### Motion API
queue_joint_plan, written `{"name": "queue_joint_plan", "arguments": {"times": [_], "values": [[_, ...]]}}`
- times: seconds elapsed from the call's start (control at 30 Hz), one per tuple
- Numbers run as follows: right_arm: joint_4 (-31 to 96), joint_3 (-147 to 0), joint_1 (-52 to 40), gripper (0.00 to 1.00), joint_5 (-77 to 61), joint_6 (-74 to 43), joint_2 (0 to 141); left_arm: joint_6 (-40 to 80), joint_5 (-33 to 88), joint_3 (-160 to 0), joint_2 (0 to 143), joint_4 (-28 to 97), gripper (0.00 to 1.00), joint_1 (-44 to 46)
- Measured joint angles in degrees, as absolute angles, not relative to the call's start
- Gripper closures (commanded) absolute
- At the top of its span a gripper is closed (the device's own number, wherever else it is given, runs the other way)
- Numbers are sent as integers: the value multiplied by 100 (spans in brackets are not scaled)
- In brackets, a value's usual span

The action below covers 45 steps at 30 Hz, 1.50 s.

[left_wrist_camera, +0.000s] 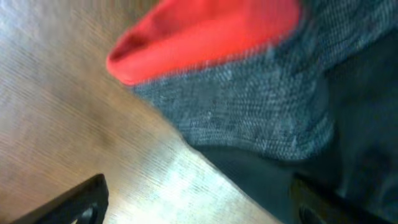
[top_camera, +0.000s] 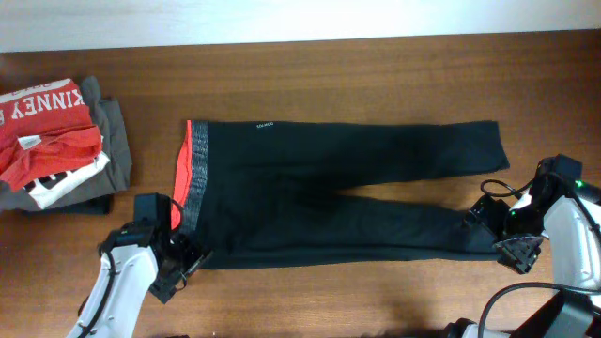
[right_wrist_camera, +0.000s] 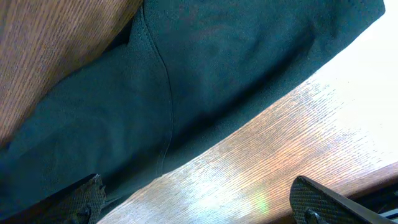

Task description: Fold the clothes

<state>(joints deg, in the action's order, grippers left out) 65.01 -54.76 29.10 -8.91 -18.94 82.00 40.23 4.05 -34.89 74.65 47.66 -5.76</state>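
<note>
The clothes, long black pants (top_camera: 347,202), lie flat across the table with the legs pointing right. Their grey waistband (top_camera: 195,183), trimmed in red-orange, is at the left end. My left gripper (top_camera: 183,258) is at the near waistband corner, open. In the left wrist view, the left gripper (left_wrist_camera: 199,202) straddles the pants' edge, with one finger over wood and the other over black fabric, below the grey band (left_wrist_camera: 249,106). My right gripper (top_camera: 498,235) is at the near leg's hem, open. In the right wrist view, the right gripper (right_wrist_camera: 199,199) straddles the leg's edge.
A pile of folded garments sits at the far left, with a red T-shirt (top_camera: 42,131) on top of grey ones (top_camera: 111,141). The wooden table (top_camera: 376,291) ends at a white strip (top_camera: 282,19) along the back. Cables trail by the right arm (top_camera: 507,300).
</note>
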Motion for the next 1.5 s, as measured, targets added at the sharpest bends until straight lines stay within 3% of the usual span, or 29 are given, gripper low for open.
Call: {"name": "queue_joint_plan", "arguments": {"times": [0.1,0.27,0.43,0.6,0.83,0.87,0.9,0.93,1.03,1.4,1.47,1.5], "values": [[6497,-5476,2910,1,-891,-1826,8200,4091,408,-3470,7465,4442,26,-593],[6497,-5476,2910,1,-891,-1778,8200,4158,412,-3470,7465,4309,74,-593],[6506,-5476,2910,1,-888,-1774,8200,4171,412,-3468,7465,4560,94,-593],[6556,-5476,2910,1,-650,-1822,8200,4027,410,-3448,7465,4993,100,-593],[6549,-5476,2910,1,-517,-1955,8200,3879,410,-3448,7465,5013,97,-593],[6549,-5476,2910,1,-515,-1955,8200,3872,410,-3448,7465,5011,81,-593],[6549,-5476,2910,1,-515,-1951,8200,3861,408,-3448,7465,4987,53,-593],[6549,-5476,2910,1,-513,-1955,8200,3844,412,-3444,7465,4921,31,-593],[6549,-5476,2910,1,-495,-1955,8200,3830,405,-3439,7465,4641,7,-593],[6549,-5474,2910,1,-493,-1955,8200,3975,231,-3437,7465,4471,5,-593],[6549,-5474,2910,1,-495,-1953,8200,4038,143,-3437,7465,4412,11,-593],[6549,-5474,2910,1,-495,-1953,8200,4058,106,-3437,7465,4370,19,-593]]}}
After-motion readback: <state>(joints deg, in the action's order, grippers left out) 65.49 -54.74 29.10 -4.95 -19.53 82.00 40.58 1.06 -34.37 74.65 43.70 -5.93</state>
